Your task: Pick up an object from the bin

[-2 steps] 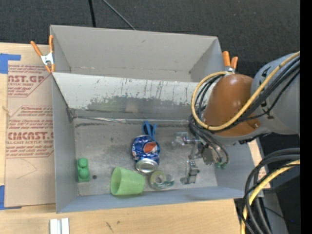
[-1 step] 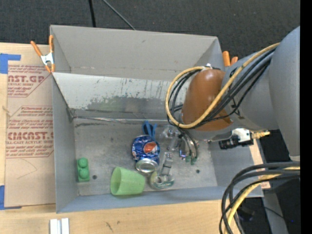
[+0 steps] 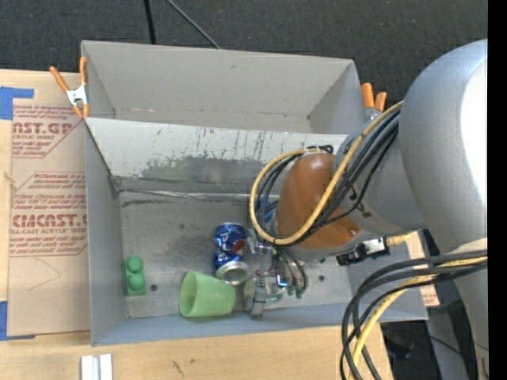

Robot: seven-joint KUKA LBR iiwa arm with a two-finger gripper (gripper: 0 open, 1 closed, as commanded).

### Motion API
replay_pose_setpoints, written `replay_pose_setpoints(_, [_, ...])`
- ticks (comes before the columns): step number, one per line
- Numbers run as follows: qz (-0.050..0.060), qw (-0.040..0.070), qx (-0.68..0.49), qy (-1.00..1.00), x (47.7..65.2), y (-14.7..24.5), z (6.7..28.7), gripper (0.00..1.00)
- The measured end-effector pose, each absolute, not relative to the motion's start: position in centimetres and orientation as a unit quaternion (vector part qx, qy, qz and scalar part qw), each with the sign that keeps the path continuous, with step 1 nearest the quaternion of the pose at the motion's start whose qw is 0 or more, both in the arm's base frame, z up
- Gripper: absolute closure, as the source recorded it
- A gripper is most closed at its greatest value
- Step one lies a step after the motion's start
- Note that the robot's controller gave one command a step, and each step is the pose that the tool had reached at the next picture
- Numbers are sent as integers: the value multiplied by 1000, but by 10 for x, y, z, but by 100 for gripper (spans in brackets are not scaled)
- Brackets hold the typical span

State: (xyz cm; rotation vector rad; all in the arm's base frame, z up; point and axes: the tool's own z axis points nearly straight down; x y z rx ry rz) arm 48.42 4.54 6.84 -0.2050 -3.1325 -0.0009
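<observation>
bin point(image 3: 103, 212): grey metal, sloped walls, scuffed floor; contents lie along the near side.

item 1, far left: small green block point(image 3: 135, 275), two rounded studs stacked, by the left wall, well apart from the rest.

item 2, left of centre: light green plastic cup point(image 3: 204, 295), on its side by the near wall, wider end to the left, narrower end to the right.

item 3, centre: blue drink can point(image 3: 229, 248) with red marks, tipped over, silver end facing the near wall and resting just above the cup's narrow end; whether the two touch cannot be told.

item 4, right of centre: gripper point(image 3: 265, 287), low over the floor by the near wall, just right of the can's silver end and the cup's narrow end. nothing is visibly held in it. whether it is open or closed cannot be told.

item 5, right: orange wrist cover point(image 3: 313, 200) above the gripper, looped with yellow and black cables point(image 3: 265, 184); pale grey arm point(image 3: 447, 149) enters from the right.
</observation>
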Motion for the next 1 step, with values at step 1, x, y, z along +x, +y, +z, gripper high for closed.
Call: replay_pose_setpoints(1, [-1, -4, -66, -998, 488, 45, 72, 100])
